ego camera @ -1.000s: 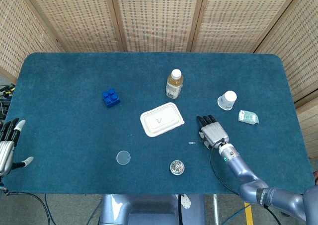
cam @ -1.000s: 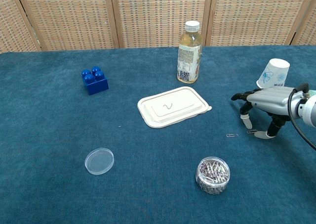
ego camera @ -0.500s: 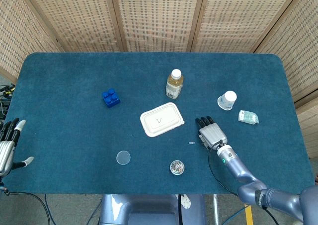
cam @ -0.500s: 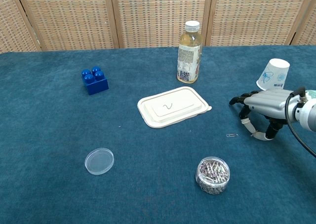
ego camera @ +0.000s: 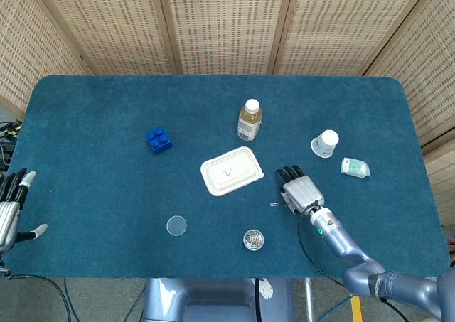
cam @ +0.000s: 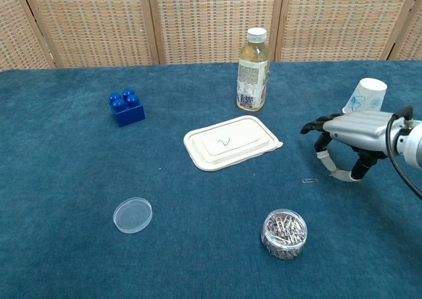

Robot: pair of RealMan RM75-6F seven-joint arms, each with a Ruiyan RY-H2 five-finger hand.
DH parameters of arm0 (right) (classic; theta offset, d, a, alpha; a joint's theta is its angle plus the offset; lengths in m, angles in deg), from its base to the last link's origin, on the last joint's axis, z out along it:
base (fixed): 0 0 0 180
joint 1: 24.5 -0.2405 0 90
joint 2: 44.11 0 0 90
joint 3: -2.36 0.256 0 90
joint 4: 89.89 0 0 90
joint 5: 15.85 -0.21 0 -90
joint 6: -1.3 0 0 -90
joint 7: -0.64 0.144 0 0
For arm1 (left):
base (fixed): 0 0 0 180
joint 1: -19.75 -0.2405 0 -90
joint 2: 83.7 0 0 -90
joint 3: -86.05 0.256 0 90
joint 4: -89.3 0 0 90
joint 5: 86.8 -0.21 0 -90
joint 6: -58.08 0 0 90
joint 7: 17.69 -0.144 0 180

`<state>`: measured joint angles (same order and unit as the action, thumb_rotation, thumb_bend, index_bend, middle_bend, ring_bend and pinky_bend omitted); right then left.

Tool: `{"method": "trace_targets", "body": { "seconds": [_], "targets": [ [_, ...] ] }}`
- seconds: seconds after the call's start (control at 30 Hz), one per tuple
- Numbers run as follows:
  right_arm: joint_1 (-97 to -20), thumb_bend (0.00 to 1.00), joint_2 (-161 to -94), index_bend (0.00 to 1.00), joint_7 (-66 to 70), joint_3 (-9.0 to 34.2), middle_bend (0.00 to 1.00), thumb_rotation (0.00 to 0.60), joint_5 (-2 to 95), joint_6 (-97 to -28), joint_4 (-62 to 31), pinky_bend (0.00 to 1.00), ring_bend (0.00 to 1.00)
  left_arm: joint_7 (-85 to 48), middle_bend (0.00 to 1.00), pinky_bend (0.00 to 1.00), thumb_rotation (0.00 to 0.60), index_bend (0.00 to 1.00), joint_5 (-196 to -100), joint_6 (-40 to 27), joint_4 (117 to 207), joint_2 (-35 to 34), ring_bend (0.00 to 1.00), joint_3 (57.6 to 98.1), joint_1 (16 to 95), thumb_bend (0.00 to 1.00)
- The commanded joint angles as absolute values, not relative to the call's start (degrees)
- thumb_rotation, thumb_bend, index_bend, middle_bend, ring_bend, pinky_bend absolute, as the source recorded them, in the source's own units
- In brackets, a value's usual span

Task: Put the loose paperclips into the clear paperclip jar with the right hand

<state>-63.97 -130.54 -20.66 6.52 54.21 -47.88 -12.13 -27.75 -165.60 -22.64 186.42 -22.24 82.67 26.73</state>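
Observation:
My right hand [ego camera: 298,189] [cam: 349,129] hovers just above the blue cloth, right of the white lid. Its thumb and one finger meet at their tips and pinch a thin pale paperclip [cam: 335,175], which is hard to make out. Another loose paperclip [cam: 310,180] [ego camera: 274,205] lies on the cloth just left of the hand. The clear paperclip jar [cam: 284,233] [ego camera: 252,239] stands open and full of clips, nearer the front edge, left of and below the hand. My left hand [ego camera: 11,205] hangs off the table's left edge with its fingers spread and empty.
The jar's round clear lid [cam: 132,214] lies at front left. A white box lid [cam: 231,141], a juice bottle [cam: 253,69] and a blue brick [cam: 126,107] stand further back. An upside-down paper cup [cam: 364,96] is right behind my right hand, with a small packet [ego camera: 355,168] beyond it.
My right hand has lifted a little and shifted slightly left. Its thumb and finger have closed together. The paperclip that lay by the thumb no longer lies on the cloth.

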Motion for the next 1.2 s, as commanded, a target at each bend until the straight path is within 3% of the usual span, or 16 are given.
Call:
{"method": "trace_targets", "body": {
  "seconds": [0.03, 0.3, 0.57, 1.2],
  "targets": [
    [-63.7, 0.44, -128.0, 0.63, -19.2, 6.1, 0.08, 0.6, 57.5, -49.7, -8.2, 0.06, 0.0, -27.8, 0.0, 0.0, 0.6, 0.0, -165.6, -22.6, 186.4, -22.2, 0.0, 82.7, 26.7, 0.0],
    [-65.0, 0.44, -123.1, 0.63, -21.5, 3.5, 0.08, 0.6, 63.9, -49.0, 2.1, 0.06, 0.0, -28.0, 0.0, 0.0, 0.6, 0.0, -165.7, -22.6, 186.5, -22.2, 0.0, 82.8, 26.8, 0.0],
    [-66.5, 0.44, -122.6, 0.63, -24.3, 3.2, 0.08, 0.6, 64.7, -47.3, 8.0, 0.06, 0.0, -28.1, 0.0, 0.0, 0.6, 0.0, -165.5, -22.4, 186.3, -22.1, 0.0, 82.8, 26.9, 0.0],
    [-67.9, 0.44, -127.5, 0.64, -31.3, 2.3, 0.08, 0.6, 59.9, -45.7, 8.5, 0.06, 0.0, -27.7, 0.0, 0.0, 0.6, 0.0, -165.5, -22.3, 186.2, -22.2, 0.0, 82.8, 26.9, 0.0]
  ]
}}
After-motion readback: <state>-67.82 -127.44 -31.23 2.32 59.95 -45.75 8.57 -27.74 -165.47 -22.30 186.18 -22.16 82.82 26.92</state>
